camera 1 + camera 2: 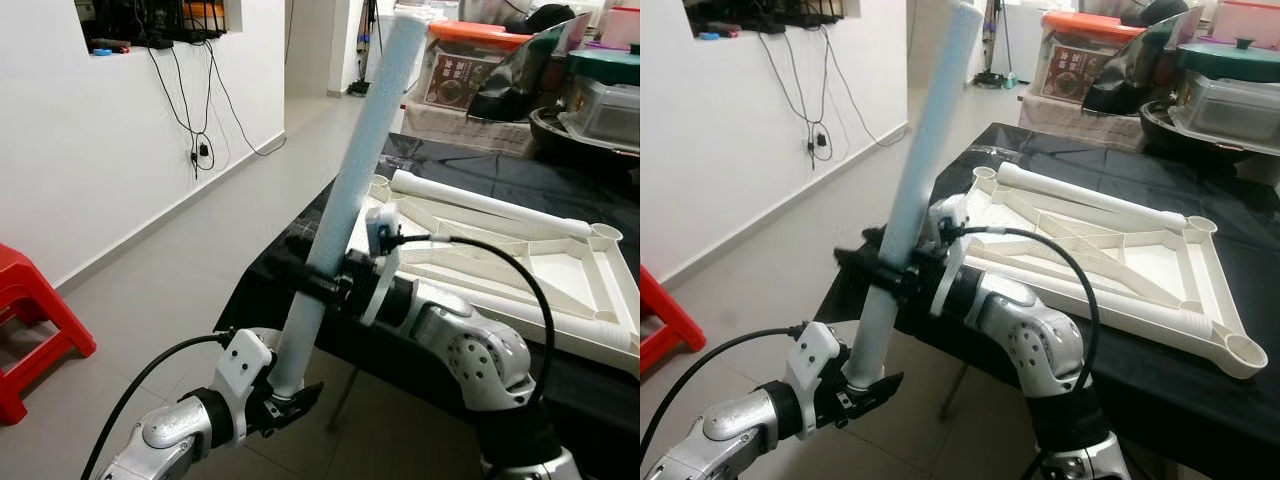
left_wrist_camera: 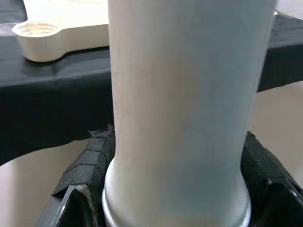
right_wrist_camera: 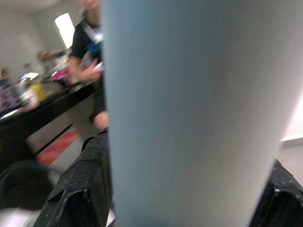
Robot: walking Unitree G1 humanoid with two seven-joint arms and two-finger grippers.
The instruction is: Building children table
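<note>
A long pale table leg [image 1: 355, 170] stands tilted in the air at the near corner of the black-covered table [image 1: 500, 370]. My left gripper [image 1: 288, 392] is shut on its lower end, and black finger pads [image 2: 90, 161] press its sides. My right gripper [image 1: 318, 283] is shut on the leg's middle, higher up. The white children's table top [image 1: 590, 290] lies upside down on the black cover. A second white leg [image 1: 480, 205] lies along its far edge. An open corner socket [image 2: 42, 35] is visible past the held leg.
A red plastic stool [image 1: 30, 320] stands on the tiled floor at the left. Cables hang down the white wall [image 1: 200, 150]. Boxes and containers [image 1: 470, 70] crowd the table's far end. A person [image 3: 87, 47] stands behind a dark counter in the right wrist view.
</note>
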